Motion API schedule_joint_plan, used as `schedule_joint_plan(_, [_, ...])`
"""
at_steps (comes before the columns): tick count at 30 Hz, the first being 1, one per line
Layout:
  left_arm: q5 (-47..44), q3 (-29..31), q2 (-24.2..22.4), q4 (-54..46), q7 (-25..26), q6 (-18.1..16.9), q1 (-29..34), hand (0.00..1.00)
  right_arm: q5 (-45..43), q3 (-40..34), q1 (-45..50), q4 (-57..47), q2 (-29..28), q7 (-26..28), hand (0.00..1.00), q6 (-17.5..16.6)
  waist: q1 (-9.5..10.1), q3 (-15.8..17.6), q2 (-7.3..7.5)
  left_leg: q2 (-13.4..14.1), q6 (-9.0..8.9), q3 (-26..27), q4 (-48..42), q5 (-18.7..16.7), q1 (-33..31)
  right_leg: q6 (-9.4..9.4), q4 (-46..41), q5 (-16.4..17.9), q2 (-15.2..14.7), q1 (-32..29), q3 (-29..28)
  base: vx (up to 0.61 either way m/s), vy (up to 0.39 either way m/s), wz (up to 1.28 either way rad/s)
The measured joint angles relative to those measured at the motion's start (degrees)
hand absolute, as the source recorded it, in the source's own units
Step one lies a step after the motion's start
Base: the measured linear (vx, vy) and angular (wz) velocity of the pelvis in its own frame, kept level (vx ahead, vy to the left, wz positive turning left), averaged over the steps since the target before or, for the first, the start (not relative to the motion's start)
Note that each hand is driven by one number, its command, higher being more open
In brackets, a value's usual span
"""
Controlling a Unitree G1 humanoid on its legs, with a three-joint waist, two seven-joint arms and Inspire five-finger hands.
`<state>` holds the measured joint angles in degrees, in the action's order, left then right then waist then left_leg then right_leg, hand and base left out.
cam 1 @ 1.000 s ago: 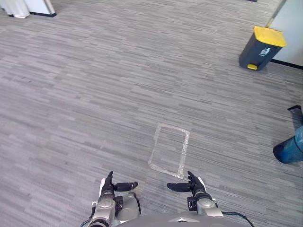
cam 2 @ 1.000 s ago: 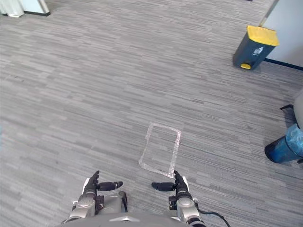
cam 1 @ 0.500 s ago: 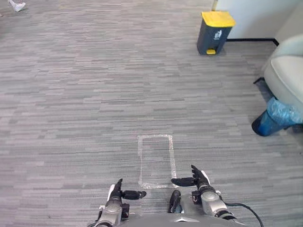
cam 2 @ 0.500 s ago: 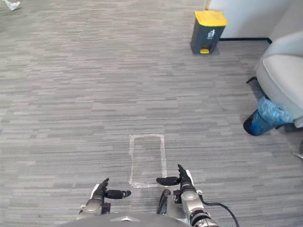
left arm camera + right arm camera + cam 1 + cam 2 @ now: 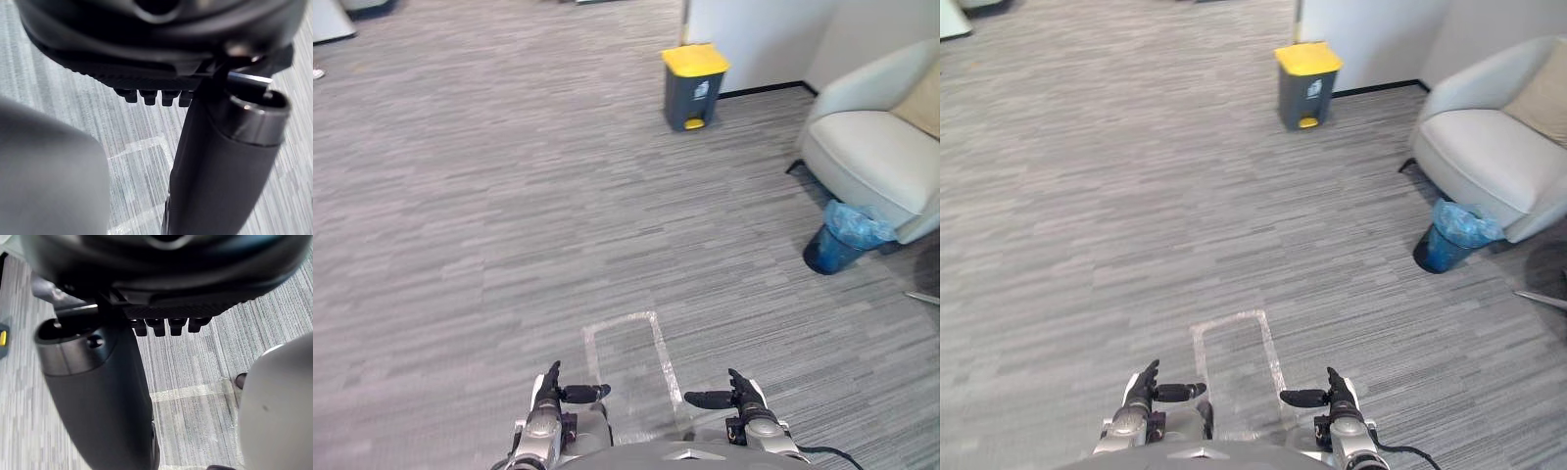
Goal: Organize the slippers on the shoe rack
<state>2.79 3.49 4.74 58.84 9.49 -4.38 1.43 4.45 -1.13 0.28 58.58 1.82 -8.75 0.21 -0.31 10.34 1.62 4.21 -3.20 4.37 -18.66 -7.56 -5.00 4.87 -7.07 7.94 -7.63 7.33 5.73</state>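
Left hand (image 5: pixel 548 392) and right hand (image 5: pixel 739 397) are hovering, fingers straight, holding nothing, flanking the taped rectangle (image 5: pixel 622 321) at its near end | slippers: direction and long axis cannot be told | neither hand judged nearer

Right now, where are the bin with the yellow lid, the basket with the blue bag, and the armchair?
bin with the yellow lid (image 5: pixel 691 96): left eye view, dark front.
basket with the blue bag (image 5: pixel 847 226): left eye view, the bag's rim.
armchair (image 5: pixel 867 160): left eye view, seat cushion.
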Motion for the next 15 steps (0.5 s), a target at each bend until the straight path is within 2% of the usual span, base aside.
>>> schedule_joint_plan(2, [0.0, -0.1, 0.4, 0.1, -0.1, 0.3, -0.1, 1.0, 0.0, 0.0, 0.0, 0.0, -0.4, 0.0, 1.0, 0.0, -0.07, -0.2, 0.78, -0.6, 1.33, 1.2, -1.3, -1.8, 0.4, 0.17, 0.1, -0.1, -0.9, 0.6, -0.5, 0.26, 0.244, -0.35])
schedule_joint_plan(3, [0.0, -0.1, 0.5, 0.1, -0.1, 0.5, -0.1, 1.0, 0.0, -0.1, 0.2, 0.1, -0.3, 0.0, 1.0, 0.0, 0.02, -0.2, 0.7, -0.8, 1.98, 2.2, -1.5, -3.3, 1.6, 0.33, -1.2, 0.0, -1.4, 0.4, -1.4, 0.2, 0.208, -0.47])
schedule_joint_plan(5, [-0.1, -0.1, 0.3, 0.2, -0.1, 0.8, -0.2, 1.0, 0.0, -0.2, -0.6, 0.0, -0.1, 0.0, 1.0, 0.0, 0.36, 0.4, -0.08, -0.7, 2.66, 5.1, -0.3, -4.5, 4.3, 1.46, -7.7, 0.9, -2.1, -2.2, -3.1, 0.13, 0.188, -0.75])
schedule_joint_plan(6, [-0.1, -0.1, 0.0, 0.4, -0.1, 0.8, -0.1, 1.0, 0.0, -0.2, -1.3, -0.4, 0.1, 0.0, 1.0, -0.1, 0.42, 0.9, -1.03, -0.5, 2.89, 8.1, 1.5, -4.7, 7.1, 1.59, -15.4, 1.1, -2.6, -5.8, -3.7, 0.14, 0.234, -1.19])
schedule_joint_plan(7, [-0.1, -0.4, -0.1, 0.6, 0.0, 0.8, 0.1, 1.0, 0.0, 0.0, -2.0, -0.5, -0.1, 0.0, 1.0, -0.3, 0.43, 1.1, -1.42, -0.6, 3.04, 11.1, 3.3, -4.8, 9.7, 1.47, -22.7, 1.2, -3.8, -9.4, -2.6, 0.12, 0.213, -1.16])
schedule_joint_plan(8, [-0.1, -0.5, 0.1, 0.7, 0.0, 0.8, 0.1, 1.0, 0.0, 0.0, -2.3, -0.5, -0.3, 0.0, 1.0, -0.4, 0.43, 1.1, -1.4, -0.7, 3.1, 12.2, 3.8, -4.8, 10.6, 1.41, -25.2, 1.2, -4.5, -10.7, -1.6, 0.11, 0.122, -0.97])
schedule_joint_plan(10, [0.0, -1.7, 1.4, 1.4, 0.1, 0.9, 0.2, 1.0, 0.0, 0.1, -3.1, -0.4, -1.0, 0.1, 1.0, -0.4, -0.14, 1.3, -1.62, -0.7, 3.32, 14.8, 6.1, -4.9, 13.7, -1.25, -31.5, 3.5, -6.7, -13.7, 5.9, 0.18, 0.009, -0.75])
schedule_joint_plan(11, [0.0, -2.6, 2.0, 2.0, 0.1, 0.9, 0.0, 1.0, 0.1, 0.1, -3.3, -0.4, -1.2, 0.1, 1.0, -0.6, -0.34, 1.3, -1.59, 0.1, 3.31, 16.0, 7.5, -4.9, 15.2, -2.67, -31.3, 5.8, -5.8, -15.0, 11.2, 0.14, -0.049, -0.52])
schedule_joint_plan(12, [0.0, -2.6, 2.0, 2.1, 0.1, 0.9, 0.0, 1.0, 0.1, 0.1, -3.4, -0.4, -1.2, 0.1, 1.0, -0.8, -0.42, 1.3, -1.61, 0.4, 3.29, 16.1, 7.7, -4.9, 15.4, -2.99, -30.6, 6.2, -5.4, -15.5, 12.5, 0.19, -0.14, -0.32])
schedule_joint_plan(13, [-0.1, -2.5, 1.9, 2.1, 0.1, 1.0, -0.1, 1.0, 0.1, 0.2, -3.4, -0.4, -1.3, 0.1, 1.0, -0.9, -0.45, 1.4, -1.62, 0.9, 3.19, 16.4, 8.1, -4.9, 15.7, -3.08, -28.8, 6.3, -4.5, -16.2, 13.9, 0.15, -0.136, -0.14])
schedule_joint_plan(14, [-0.1, -2.6, 2.0, 2.1, -0.1, 1.1, -0.1, 1.0, 0.2, 0.4, -3.5, -0.4, -1.5, 0.1, 1.0, -0.9, -0.43, 1.4, -1.17, 0.9, 2.07, 16.6, 8.3, -4.9, 16.3, -3.69, -22.4, 4.1, -2.8, -16.4, 14.7, 0.24, -0.202, -0.24])
schedule_joint_plan(15, [0.0, -2.6, 1.7, 2.5, -0.4, 1.2, -0.6, 1.0, 0.2, 0.6, -3.6, -0.2, -0.6, 0.2, 1.0, -0.7, -0.39, 1.5, -1.53, 1.2, 0.76, 16.0, 8.9, -5.4, 17.3, -6.0, -19.8, 2.8, -1.3, -15.7, 14.8, 0.2, -0.159, -0.25])
